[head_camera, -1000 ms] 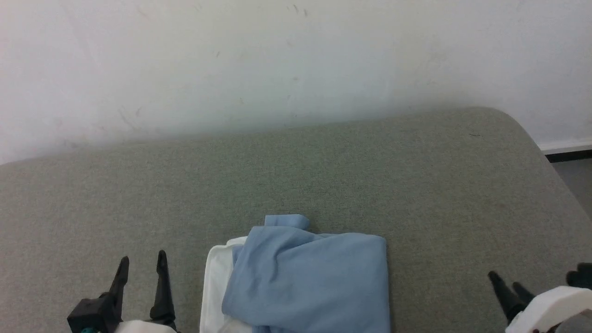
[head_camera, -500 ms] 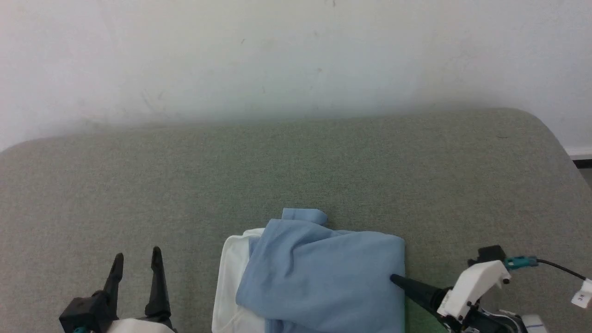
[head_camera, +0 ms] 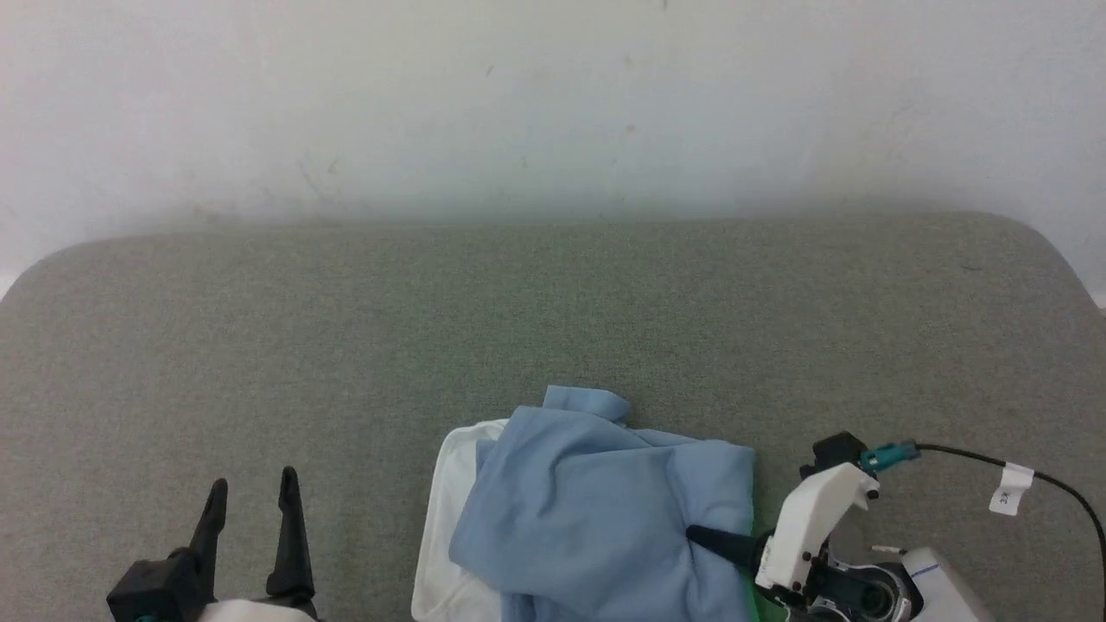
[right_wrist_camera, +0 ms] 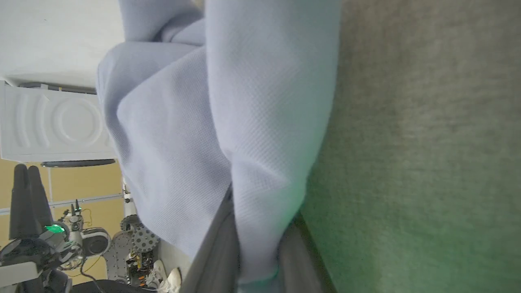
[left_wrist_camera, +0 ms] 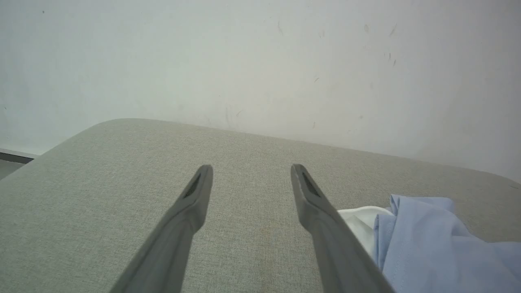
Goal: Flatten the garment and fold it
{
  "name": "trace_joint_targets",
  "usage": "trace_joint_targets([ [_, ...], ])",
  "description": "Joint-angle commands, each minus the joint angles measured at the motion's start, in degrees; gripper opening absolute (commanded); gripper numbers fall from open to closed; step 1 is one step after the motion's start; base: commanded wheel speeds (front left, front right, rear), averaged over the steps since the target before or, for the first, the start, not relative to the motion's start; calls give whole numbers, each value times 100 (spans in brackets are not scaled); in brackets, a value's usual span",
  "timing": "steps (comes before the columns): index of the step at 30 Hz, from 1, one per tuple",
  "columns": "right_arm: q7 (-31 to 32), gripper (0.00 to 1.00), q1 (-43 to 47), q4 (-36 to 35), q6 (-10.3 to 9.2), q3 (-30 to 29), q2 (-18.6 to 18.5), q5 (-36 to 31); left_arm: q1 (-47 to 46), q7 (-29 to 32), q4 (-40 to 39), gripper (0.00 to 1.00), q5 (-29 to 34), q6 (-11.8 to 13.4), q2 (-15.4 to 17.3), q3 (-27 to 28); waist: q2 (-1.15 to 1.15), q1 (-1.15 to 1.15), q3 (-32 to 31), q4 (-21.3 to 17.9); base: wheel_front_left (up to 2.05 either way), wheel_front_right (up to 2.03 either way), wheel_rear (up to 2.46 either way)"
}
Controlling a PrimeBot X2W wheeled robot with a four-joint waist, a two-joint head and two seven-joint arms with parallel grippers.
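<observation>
1. Left gripper [head_camera: 252, 479] [left_wrist_camera: 251, 168]. It was at the lower left of the head view, with two dark fingers pointing away from the robot. The fingers were spread wide with nothing between them. In the left wrist view only bare upholstery lay between the tips. It stood well apart from the garment, on the garment's left side. The fingers were held clear above the surface.
2. Right gripper [head_camera: 696, 536] [right_wrist_camera: 262, 203]. It was at the lower right of the head view, in a white housing, with one dark finger reaching across onto the garment's right edge. In the right wrist view both fingers were drawn close together with a fold of light-blue cloth pinched between them. A green glow tinted the surface just beside them.
3. Cable [head_camera: 1063, 488]. It was dark, ran from a teal plug [head_camera: 890, 453] on the right wrist housing, and carried a small white tag [head_camera: 1009, 488].
4. Garment [head_camera: 596, 510] [left_wrist_camera: 427, 244] [right_wrist_camera: 183, 122]. It lay bunched and creased at the near middle of the surface, cut off by the lower edge of the head view. Light-blue cloth lay uppermost. A white panel [head_camera: 441, 518] showed along its left side, and a small blue flap stuck out at the far edge.
5. Surface [head_camera: 518, 328]. It was covered in grey-green woven fabric with rounded far corners, and ran well beyond the garment.
6. Wall [head_camera: 518, 104]. It was white and lightly scuffed, directly behind the surface.
</observation>
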Motion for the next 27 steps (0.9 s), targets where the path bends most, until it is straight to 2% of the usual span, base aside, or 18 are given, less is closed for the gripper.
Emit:
trace_joint_targets([
  [1, -84, 0, -70, -112, -2, 85, -65, -116, 83, -27, 23, 100, 35, -48, 19, 31, 0, 0, -89, -11, 0, 0, 0],
  [7, -792, 0, 3, -886, -2, 785, -863, -1351, 277, -14, 54, 100, 78, -219, 328, 43, 0, 0, -286, -87, 0, 0, 0],
  [12, -851, 0, 181, -1161, -2, 919, -1441, -2273, 385, -16, 10, 100, 56, -309, 446, 67, 0, 0, -353, -260, 0, 0, 0],
  [19, -747, 0, 325, -1343, -2, 340, -2136, -3026, 331, -17, -79, 100, 115, -311, 383, -38, 0, 0, -17, -695, 0, 0, 0],
  [27, -925, 0, -135, -899, -2, -470, -2548, -3451, -353, 21, -89, 100, 266, -370, 357, -152, 0, 0, 843, -1088, 0, 0, 0],
])
